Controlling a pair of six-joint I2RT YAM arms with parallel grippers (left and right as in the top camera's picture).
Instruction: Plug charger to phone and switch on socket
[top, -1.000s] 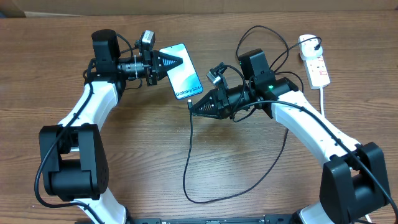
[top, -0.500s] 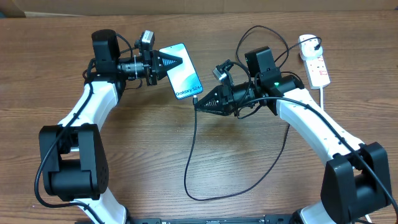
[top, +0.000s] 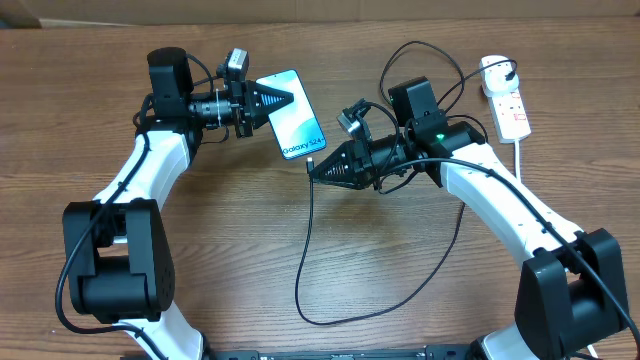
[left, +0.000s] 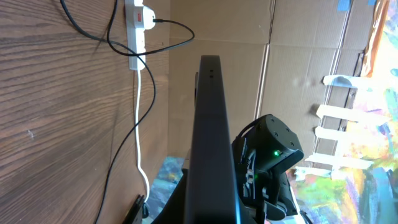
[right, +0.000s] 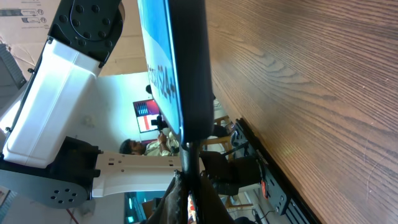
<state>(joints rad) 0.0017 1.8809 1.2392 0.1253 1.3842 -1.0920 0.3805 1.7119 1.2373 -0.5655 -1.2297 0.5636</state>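
Observation:
The phone (top: 296, 122) has a blue-white screen reading "Galaxy S24". My left gripper (top: 268, 101) is shut on its upper left edge and holds it above the table. In the left wrist view its dark edge (left: 211, 137) runs up the middle. My right gripper (top: 314, 168) is shut on the charger's connector tip, right at the phone's lower end. The right wrist view shows the phone's edge (right: 186, 68) straight ahead of the tip (right: 188, 152). The black cable (top: 305, 270) hangs in a loop. The white socket (top: 508, 100) lies at the far right with the black plug (top: 497, 72) in it.
The socket's thick white cord (top: 519, 150) runs down the right side of the wooden table (top: 230, 250). The black cable loops behind my right arm (top: 440, 75). Cardboard boxes line the back edge (top: 100, 10).
My right gripper with the connector tip moved slightly right toward the phone's lower end, then shifted slightly back left. The left gripper and phone stayed still.

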